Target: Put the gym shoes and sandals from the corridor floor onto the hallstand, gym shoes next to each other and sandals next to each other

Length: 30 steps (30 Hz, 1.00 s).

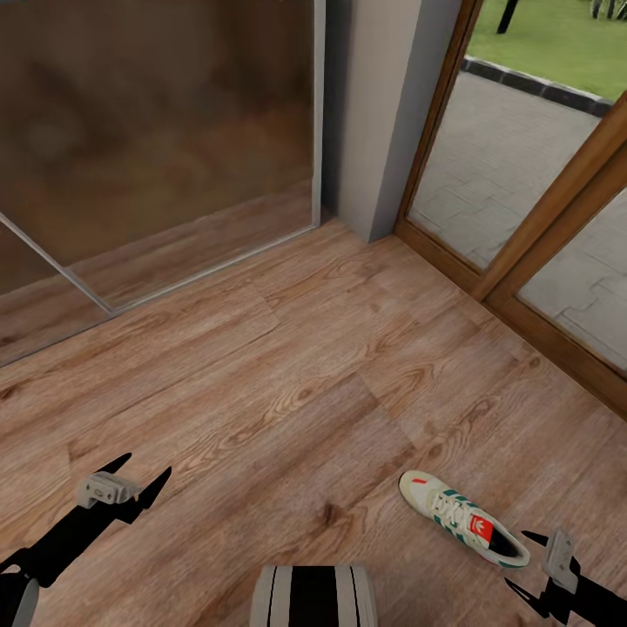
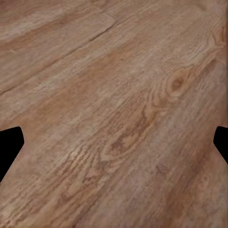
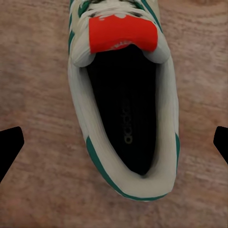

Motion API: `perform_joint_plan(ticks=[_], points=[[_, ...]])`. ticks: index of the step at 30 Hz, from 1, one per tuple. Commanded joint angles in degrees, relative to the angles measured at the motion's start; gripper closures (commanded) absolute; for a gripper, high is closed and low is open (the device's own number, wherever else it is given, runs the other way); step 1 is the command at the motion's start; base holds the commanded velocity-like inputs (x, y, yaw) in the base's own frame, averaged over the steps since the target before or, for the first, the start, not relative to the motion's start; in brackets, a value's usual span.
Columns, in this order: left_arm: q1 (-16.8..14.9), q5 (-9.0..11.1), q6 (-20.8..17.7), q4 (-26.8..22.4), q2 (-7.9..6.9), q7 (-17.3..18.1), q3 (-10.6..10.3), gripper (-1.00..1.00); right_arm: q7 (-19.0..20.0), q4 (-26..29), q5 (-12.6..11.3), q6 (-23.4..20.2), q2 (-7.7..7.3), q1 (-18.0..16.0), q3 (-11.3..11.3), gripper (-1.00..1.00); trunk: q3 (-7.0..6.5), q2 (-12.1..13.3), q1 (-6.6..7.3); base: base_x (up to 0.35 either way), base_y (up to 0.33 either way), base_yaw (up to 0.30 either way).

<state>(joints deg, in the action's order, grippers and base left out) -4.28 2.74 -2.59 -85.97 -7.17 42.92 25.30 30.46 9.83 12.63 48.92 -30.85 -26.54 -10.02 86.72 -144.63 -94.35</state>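
One gym shoe, white with green stripes and a red-orange tongue label, lies on the corridor floor at the lower right. My right gripper hovers just behind its heel, open. In the right wrist view the gym shoe sits between the spread fingers of the right gripper, heel end nearest, not touched. My left gripper hangs open over bare planks at the lower left. The left wrist view has the left gripper open above the corridor floor. The sandals and the hallstand are out of view.
A large glass-fronted sliding panel fills the back left. A grey wall pillar stands at the back centre. A wood-framed glass door runs along the right, well away from the shoe. My trunk is at the bottom centre.
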Motion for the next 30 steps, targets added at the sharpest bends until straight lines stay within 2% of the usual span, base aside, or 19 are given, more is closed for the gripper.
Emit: perform_joint_plan(ticks=[1,9,30], points=[[0.03,0.45,0.13,-0.01,-0.10,0.24,0.20,-1.00,-0.01,0.00,-0.01,-0.01,0.00,0.00,0.00,-1.00,0.00,0.00,0.00,0.000,0.000,0.000],[0.16,1.64,0.53,0.00,-0.39,2.00,0.76,-1.00,-0.05,0.07,-0.04,-0.04,-0.06,0.00,0.00,-1.00,0.00,0.00,0.00,0.000,0.000,0.000],[0.30,1.79,2.54,2.20,-0.24,4.20,0.44,-1.00,-0.13,0.17,-0.06,-0.08,-0.35,-0.08,0.08,-1.00,0.00,0.00,0.00,0.000,0.000,0.000]])
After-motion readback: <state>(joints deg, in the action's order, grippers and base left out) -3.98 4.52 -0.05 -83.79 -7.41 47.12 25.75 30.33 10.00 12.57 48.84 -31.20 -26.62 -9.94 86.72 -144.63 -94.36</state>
